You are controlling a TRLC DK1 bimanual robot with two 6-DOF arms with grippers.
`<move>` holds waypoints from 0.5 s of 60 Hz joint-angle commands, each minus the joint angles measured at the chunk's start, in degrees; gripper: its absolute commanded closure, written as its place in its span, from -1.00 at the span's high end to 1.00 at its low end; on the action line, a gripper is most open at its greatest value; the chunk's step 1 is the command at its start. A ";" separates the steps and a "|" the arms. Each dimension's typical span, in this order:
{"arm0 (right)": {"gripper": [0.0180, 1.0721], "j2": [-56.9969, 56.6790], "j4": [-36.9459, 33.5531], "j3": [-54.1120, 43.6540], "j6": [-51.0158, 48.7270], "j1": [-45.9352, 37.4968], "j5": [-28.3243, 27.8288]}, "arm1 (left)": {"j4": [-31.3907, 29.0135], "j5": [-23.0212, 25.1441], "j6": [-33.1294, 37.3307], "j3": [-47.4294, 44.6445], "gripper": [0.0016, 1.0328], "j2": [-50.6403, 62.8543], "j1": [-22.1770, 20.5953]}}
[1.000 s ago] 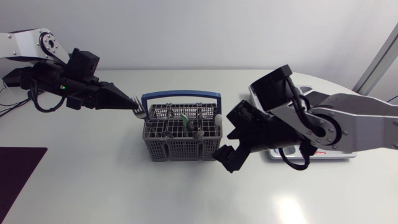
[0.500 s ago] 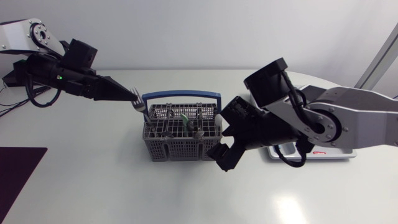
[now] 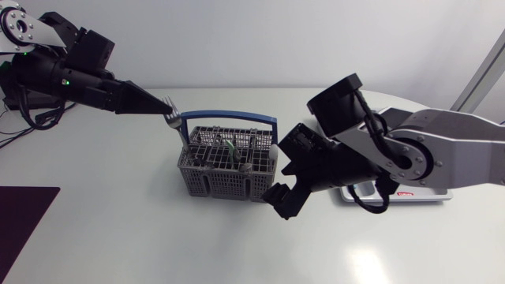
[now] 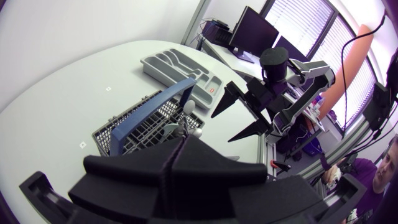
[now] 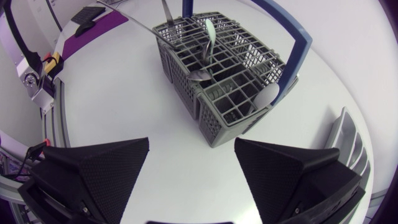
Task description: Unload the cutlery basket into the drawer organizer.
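Note:
A grey cutlery basket (image 3: 229, 172) with a blue handle (image 3: 229, 117) stands mid-table and holds several pieces, among them a green-handled spoon (image 5: 210, 32). My left gripper (image 3: 163, 107) hangs over the basket's left end, shut on a fork (image 3: 175, 124) whose lower end still reaches into the basket. My right gripper (image 3: 278, 175) is open at the basket's right front corner, and in the right wrist view the basket (image 5: 230, 68) lies ahead of its fingers. The grey drawer organizer (image 4: 177, 65) lies to the right, mostly hidden behind my right arm in the head view.
A dark purple mat (image 3: 24, 217) lies at the table's front left corner. Bare white tabletop runs in front of the basket and between it and the mat.
My left arm has risen, lifting the fork higher. My right gripper has edged closer to the basket, which has shifted slightly left.

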 commanded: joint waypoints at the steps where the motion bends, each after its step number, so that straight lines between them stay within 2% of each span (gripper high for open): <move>1: 0.88 -0.24 -0.98 1.24 0.91 0.62 0.43 | 0.27 0.20 -1.97 -1.59 -0.67 -1.94 -0.53; 30: 0.88 -0.76 -2.21 1.33 0.65 1.41 0.70 | 0.27 0.20 -5.31 -1.77 -0.67 -6.51 -1.85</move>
